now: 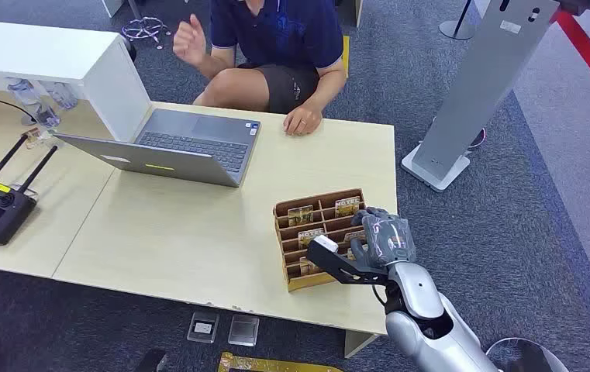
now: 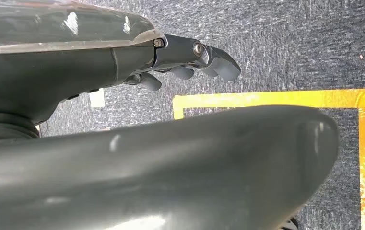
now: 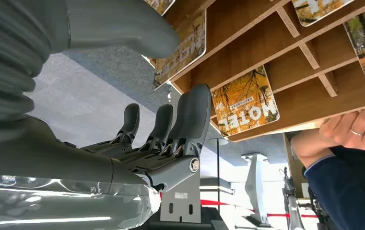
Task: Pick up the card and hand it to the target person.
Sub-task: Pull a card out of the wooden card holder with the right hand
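The pale wooden bench [image 1: 198, 232] stretches far ahead and to the left of the right hand [image 1: 383, 236], with wide bare wood between that hand and the open laptop [image 1: 175, 147]; its right edge runs just beside the hand, with grey carpet [image 1: 524, 232] beyond. One person [image 1: 276, 46] sits across the bench, one hand [image 1: 302, 120] resting on its far edge. One slotted wooden card rack [image 1: 319, 260] stands near the front edge, under the right hand. About six cards are visible in the head view; the "HOTEL" card [image 3: 245, 103] lies in a slot just past the fingertips [image 3: 197, 103]. The right hand's fingers are spread, holding nothing. The left hand [image 2: 190, 60] hangs over carpet, fingers loosely curled and empty.
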Controlling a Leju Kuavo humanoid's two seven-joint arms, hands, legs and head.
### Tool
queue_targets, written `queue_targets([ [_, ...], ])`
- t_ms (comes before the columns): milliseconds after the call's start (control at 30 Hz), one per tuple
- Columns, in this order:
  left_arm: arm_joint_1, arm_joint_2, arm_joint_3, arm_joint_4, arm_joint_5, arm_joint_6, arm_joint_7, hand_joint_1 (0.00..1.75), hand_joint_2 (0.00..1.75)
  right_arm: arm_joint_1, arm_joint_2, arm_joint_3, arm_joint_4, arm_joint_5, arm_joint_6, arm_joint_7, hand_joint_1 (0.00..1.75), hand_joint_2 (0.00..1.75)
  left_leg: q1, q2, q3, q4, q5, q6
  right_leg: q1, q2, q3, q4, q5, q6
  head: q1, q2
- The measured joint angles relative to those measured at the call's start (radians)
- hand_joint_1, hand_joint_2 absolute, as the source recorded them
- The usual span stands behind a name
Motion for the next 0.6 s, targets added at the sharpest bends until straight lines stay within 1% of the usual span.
queue_targets([
  [300,0.000,0.000,0.000,0.000,0.000,-0.001,0.000,0.00,0.00,0.000,0.004,0.000,0.021,0.000,0.002,0.002,1.01,1.75,0.000,0.000,0.000,0.000,0.000,0.000,0.000,0.000,0.000,0.000,0.000,0.000,0.000,0.000],
  [400,0.000,0.000,0.000,0.000,0.000,-0.002,0.000,0.00,0.00,0.000,0.006,0.000,0.026,0.000,0.004,0.002,1.20,1.75,0.000,0.000,0.000,0.000,0.000,0.000,0.000,0.000,0.000,0.000,0.000,0.000,0.000,0.000],
  [467,0.000,0.000,0.000,0.000,0.000,-0.002,0.000,0.00,0.00,0.000,0.007,0.000,0.028,0.000,0.005,0.002,1.39,1.75,0.000,0.000,0.000,0.000,0.000,0.000,0.000,0.000,0.000,0.000,0.000,0.000,0.000,0.000],
  [533,0.000,0.000,0.000,0.000,0.000,-0.002,0.000,0.00,0.00,0.000,0.008,0.000,0.030,0.000,0.005,0.002,1.53,1.75,0.000,0.000,0.000,0.000,0.000,0.000,0.000,0.000,0.000,0.000,0.000,0.000,0.000,0.000],
  [600,0.000,0.000,0.000,0.000,0.000,-0.002,0.000,0.00,0.00,0.000,0.008,0.000,0.031,0.000,0.005,0.002,1.60,1.75,0.000,0.000,0.000,0.000,0.000,0.000,0.000,0.000,0.000,0.000,0.000,0.000,0.000,0.000],
])
